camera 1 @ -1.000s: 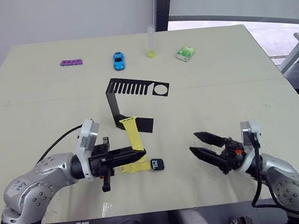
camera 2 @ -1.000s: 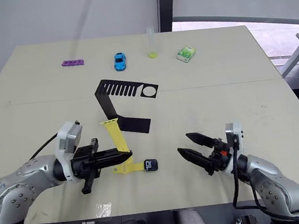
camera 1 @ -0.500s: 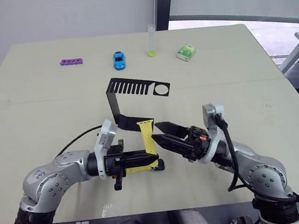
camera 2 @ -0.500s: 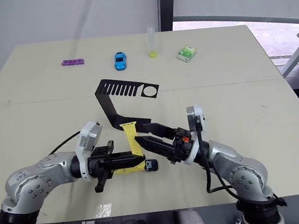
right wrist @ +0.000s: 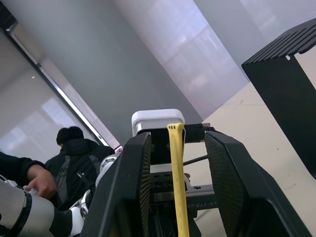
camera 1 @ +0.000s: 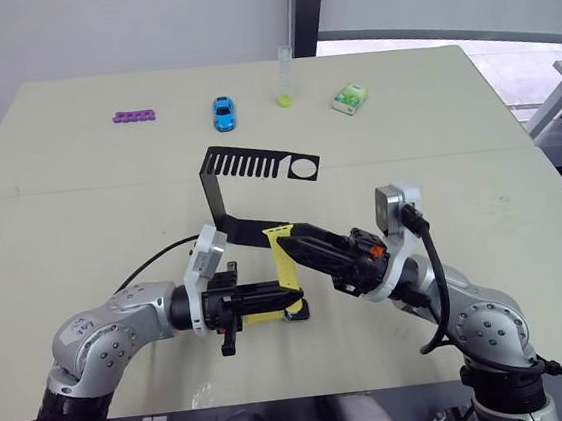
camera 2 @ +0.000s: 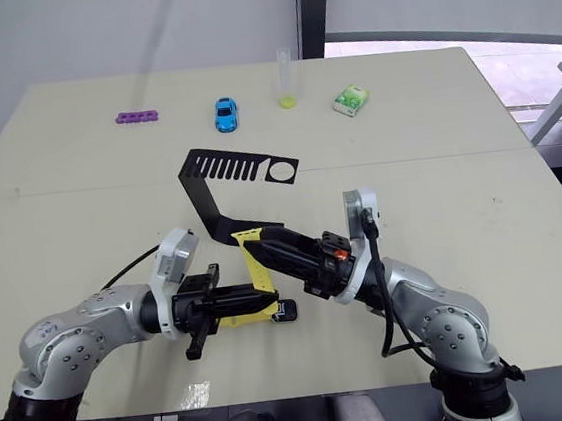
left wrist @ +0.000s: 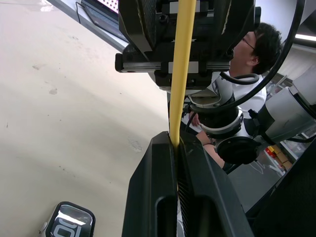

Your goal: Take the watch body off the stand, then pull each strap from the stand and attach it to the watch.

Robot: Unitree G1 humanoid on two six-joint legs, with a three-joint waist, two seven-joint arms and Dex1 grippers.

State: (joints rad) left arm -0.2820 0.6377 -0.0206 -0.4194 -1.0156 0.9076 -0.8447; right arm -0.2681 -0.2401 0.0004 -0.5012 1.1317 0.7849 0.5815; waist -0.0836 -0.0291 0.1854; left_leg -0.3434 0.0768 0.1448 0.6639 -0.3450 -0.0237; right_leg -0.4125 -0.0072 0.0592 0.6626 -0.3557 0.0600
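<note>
My left gripper [camera 1: 292, 296] is shut on a yellow strap [camera 1: 283, 258] and holds it upright just in front of the black stand [camera 1: 221, 193]. The left wrist view shows the fingers [left wrist: 160, 192] pressed flat on that strap [left wrist: 180, 74]. My right gripper [camera 1: 291, 238] reaches in from the right with one finger on each side of the strap's upper end. In the right wrist view a gap shows on both sides of the strap [right wrist: 177, 173], so that gripper is open. The watch body [camera 1: 298, 311] lies on the table below, with a second yellow strap [camera 1: 262, 318] flat beside it.
Along the table's far side stand a purple bar [camera 1: 134, 116], a blue toy car [camera 1: 223, 113], a clear tube with yellow liquid [camera 1: 283, 79] and a green-white packet [camera 1: 349, 98]. A person [right wrist: 69, 153] sits behind my arms.
My right arm has swung in leftwards from the table's right side, and its fingers have narrowed around the strap's top. My left gripper has carried the strap rightwards.
</note>
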